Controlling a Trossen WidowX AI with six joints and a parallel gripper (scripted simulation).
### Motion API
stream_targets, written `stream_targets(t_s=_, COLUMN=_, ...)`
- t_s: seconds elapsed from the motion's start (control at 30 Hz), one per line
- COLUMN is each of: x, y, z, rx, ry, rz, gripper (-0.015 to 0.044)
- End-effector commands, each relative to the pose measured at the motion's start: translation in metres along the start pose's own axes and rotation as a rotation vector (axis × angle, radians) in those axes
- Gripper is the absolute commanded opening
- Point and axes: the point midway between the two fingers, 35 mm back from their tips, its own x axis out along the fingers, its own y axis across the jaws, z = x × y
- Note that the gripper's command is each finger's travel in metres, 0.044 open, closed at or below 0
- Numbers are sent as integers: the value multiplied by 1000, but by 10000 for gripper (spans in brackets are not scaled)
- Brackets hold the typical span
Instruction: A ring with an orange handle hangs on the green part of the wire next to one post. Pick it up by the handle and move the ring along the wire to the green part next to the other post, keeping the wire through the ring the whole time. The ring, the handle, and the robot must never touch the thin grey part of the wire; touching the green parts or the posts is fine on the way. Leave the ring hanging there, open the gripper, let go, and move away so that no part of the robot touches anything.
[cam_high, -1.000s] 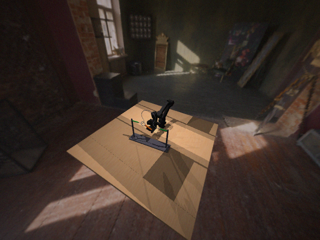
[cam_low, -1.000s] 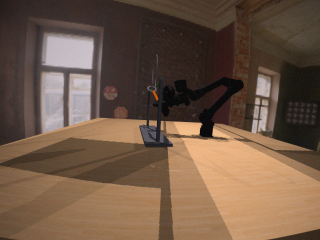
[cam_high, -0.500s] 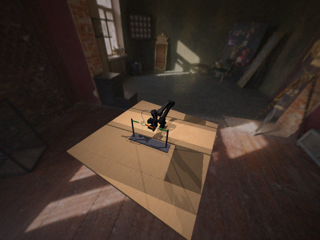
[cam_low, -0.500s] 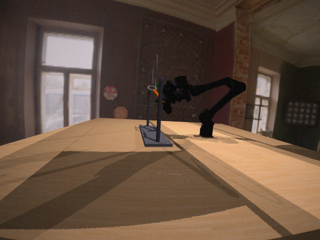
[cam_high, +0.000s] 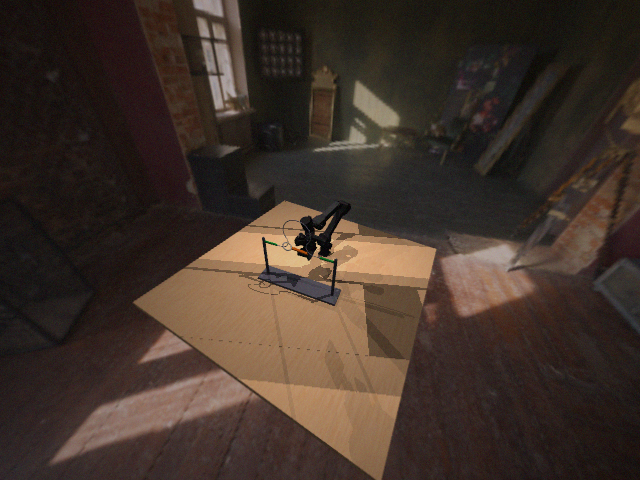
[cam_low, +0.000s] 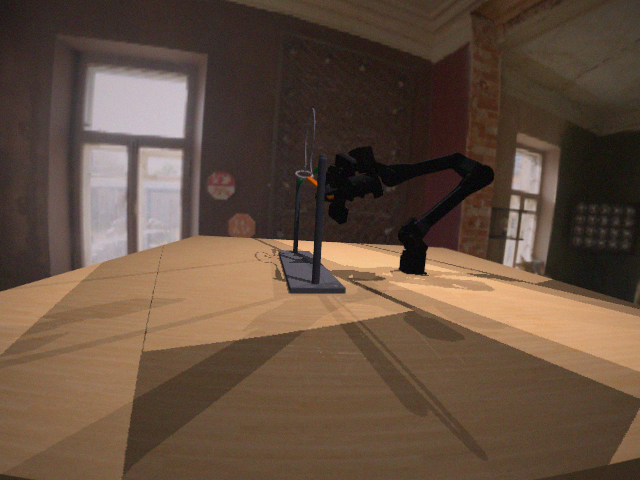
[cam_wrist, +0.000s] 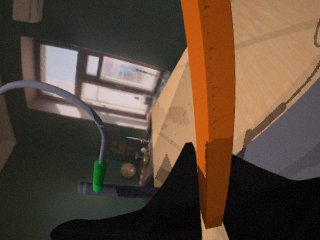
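Note:
The small grey ring (cam_high: 282, 248) (cam_low: 296, 174) is just inward of the left green part (cam_high: 270, 242), around the start of the thin grey wire (cam_high: 283, 230) (cam_wrist: 104, 131) as far as I can tell. Whether it touches the wire cannot be told. Its orange handle (cam_high: 299, 250) (cam_low: 311, 181) (cam_wrist: 215, 75) slopes down from the ring to my gripper (cam_high: 308, 253) (cam_low: 331, 196) (cam_wrist: 195, 147), which is shut on it. The other green part (cam_high: 326, 259) (cam_wrist: 99, 176) is beside the right post (cam_high: 334, 279) (cam_low: 318, 222) (cam_wrist: 135, 192). The ring is outside the wrist view.
The left post (cam_high: 266, 256) (cam_low: 296, 217) and the right post stand on a dark base (cam_high: 323, 297) (cam_low: 330, 289) on the wooden table (cam_high: 248, 320) (cam_low: 232, 413). The wire arches high between the green parts. The arm (cam_high: 333, 227) (cam_low: 439, 206) reaches in from behind the stand in the top view.

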Motion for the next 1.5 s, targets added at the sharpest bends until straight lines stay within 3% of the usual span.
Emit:
stream_targets(t_s=0.0, x=-5, y=10, z=2, rx=18, ry=15, rz=22, gripper=-150)
stream_targets(t_s=0.47, x=-20, y=36, z=5, rx=166, ry=123, rz=97, gripper=-150)
stream_targets(t_s=1.47, x=-26, y=64, z=13, rx=338, ry=142, rz=159, gripper=-150)
